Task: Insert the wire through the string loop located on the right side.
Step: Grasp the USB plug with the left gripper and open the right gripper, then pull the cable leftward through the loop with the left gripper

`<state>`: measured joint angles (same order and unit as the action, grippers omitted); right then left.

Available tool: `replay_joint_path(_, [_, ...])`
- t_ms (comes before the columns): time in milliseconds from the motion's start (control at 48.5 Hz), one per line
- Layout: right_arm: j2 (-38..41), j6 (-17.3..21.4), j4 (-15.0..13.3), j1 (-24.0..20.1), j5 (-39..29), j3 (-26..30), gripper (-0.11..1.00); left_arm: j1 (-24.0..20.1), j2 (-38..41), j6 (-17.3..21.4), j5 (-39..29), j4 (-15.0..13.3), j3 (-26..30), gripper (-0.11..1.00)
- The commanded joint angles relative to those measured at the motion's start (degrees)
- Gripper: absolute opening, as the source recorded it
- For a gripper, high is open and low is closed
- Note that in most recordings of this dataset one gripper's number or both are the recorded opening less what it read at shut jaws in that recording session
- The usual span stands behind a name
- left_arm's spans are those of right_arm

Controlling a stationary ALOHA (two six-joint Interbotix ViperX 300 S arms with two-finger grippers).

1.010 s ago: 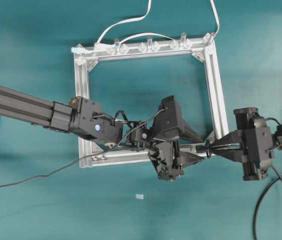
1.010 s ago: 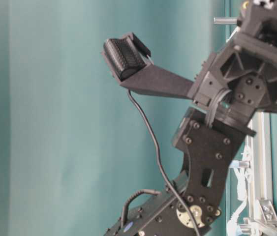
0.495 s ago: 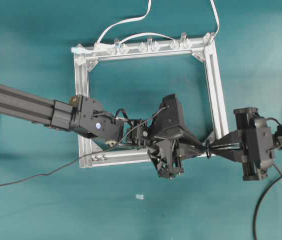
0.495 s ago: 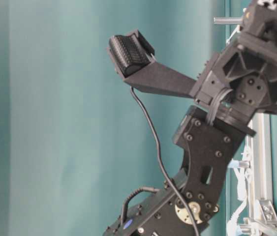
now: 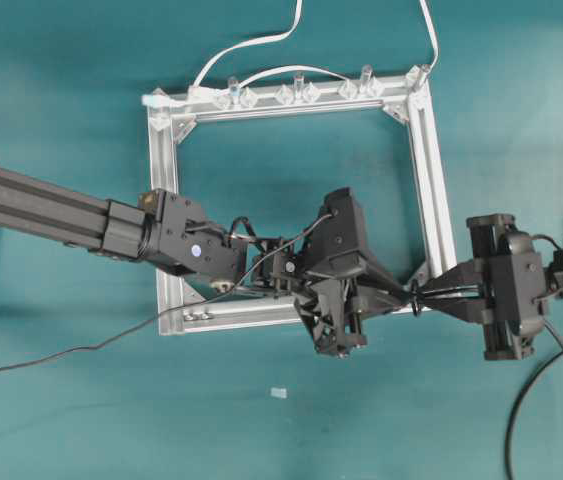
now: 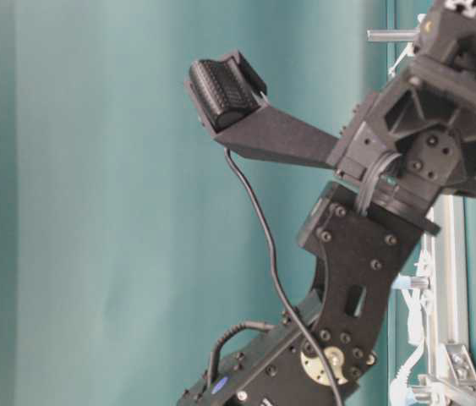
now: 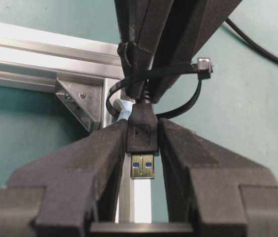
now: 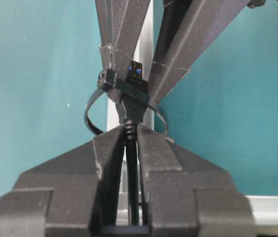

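Two robot arms meet at the near right corner of a square aluminium frame (image 5: 431,180) lying on a teal worktop (image 5: 61,420). The wire (image 5: 61,352), a thin black cable, trails across the worktop from the near right to the right arm. Its small rectangular plug (image 7: 142,134) with a metal tip has already passed through the string loop (image 7: 178,89), a thin black ring standing at that corner.

The left end effector (image 7: 143,148) is clenched on the plug body, one finger on each flat side. The right end effector (image 8: 130,148) is clenched on the cable just behind the plug's ribbed collar, on the other side of the loop.

The wire looks light, limp and smooth, so it would likely sag or slip. The rigid plug seems the surest place to hold. The loop looks flimsy and easily pushed aside.
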<state>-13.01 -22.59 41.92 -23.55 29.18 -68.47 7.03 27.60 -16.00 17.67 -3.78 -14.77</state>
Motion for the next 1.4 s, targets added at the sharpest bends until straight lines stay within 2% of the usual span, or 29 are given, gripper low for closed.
replay_joint_path(0, [-0.35,0.18,-0.18,0.09,-0.62,0.26,0.11,0.09,-1.58,-0.26,0.18,0.18,0.88,0.23])
replay_joint_path(454, [-0.35,0.18,-0.18,0.09,-0.26,0.62,0.11,0.09,-1.76,-0.18,0.26,0.18,0.79,0.23])
replay_joint_path(515, [-0.44,0.09,-0.18,0.09,-0.18,0.53,0.23,0.09,-1.85,-0.18,0.18,0.18,0.7,0.23])
replay_joint_path(701, [-1.14,0.09,-0.18,0.09,-0.44,0.18,0.77,0.09,-2.11,-0.18,0.09,0.18,0.62,0.23])
replay_joint_path(763, [-1.41,0.09,-0.18,0.0,-0.44,-0.09,0.89,0.09,-2.55,-0.18,-0.7,0.18,0.62,0.23])
replay_joint_path(928, [-2.64,0.09,-0.18,0.0,-1.05,-0.62,0.89,0.0,-4.04,0.18,-3.78,0.18,-0.35,0.23])
replay_joint_path(1134, [-3.69,0.09,-0.18,0.09,-2.02,-1.49,0.89,-0.09,-6.42,0.18,-4.04,0.26,-2.99,0.23])
replay_joint_path(1381, [-3.78,0.09,-0.18,0.09,-2.11,-1.76,0.89,-0.18,-12.83,0.09,-5.8,0.26,-10.2,0.23])
